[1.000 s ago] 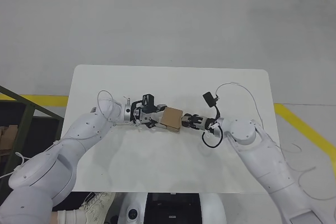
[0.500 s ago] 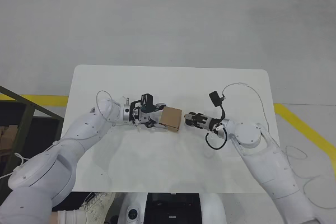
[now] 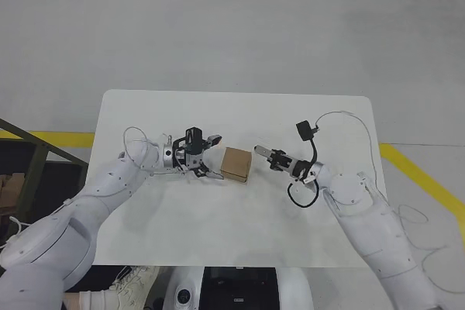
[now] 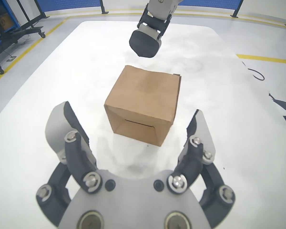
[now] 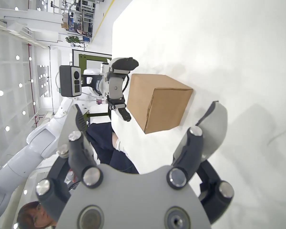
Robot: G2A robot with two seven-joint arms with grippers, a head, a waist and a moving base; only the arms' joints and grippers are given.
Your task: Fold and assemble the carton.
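Note:
A brown carton (image 3: 236, 163) stands closed as a small cube on the white table (image 3: 232, 116), near its middle. In the left wrist view the carton (image 4: 143, 107) shows a tucked flap with a slit on the side facing the camera. My left gripper (image 3: 210, 157) sits just left of it, open, with a small gap to the box and nothing between its fingers (image 4: 66, 125). My right gripper (image 3: 263, 151) is open too, a short way to the carton's right and apart from it. From the right wrist, the carton (image 5: 157, 101) lies beyond the open fingers (image 5: 214, 120).
A thin black cable (image 3: 337, 124) loops over the table behind the right arm. Bare table surface surrounds the carton on all sides. A dark green frame (image 3: 15, 155) stands on the floor left of the table.
Both grippers have let go of the carton and drawn back from it, the left one to the left, the right one to the right. The carton stays where it was.

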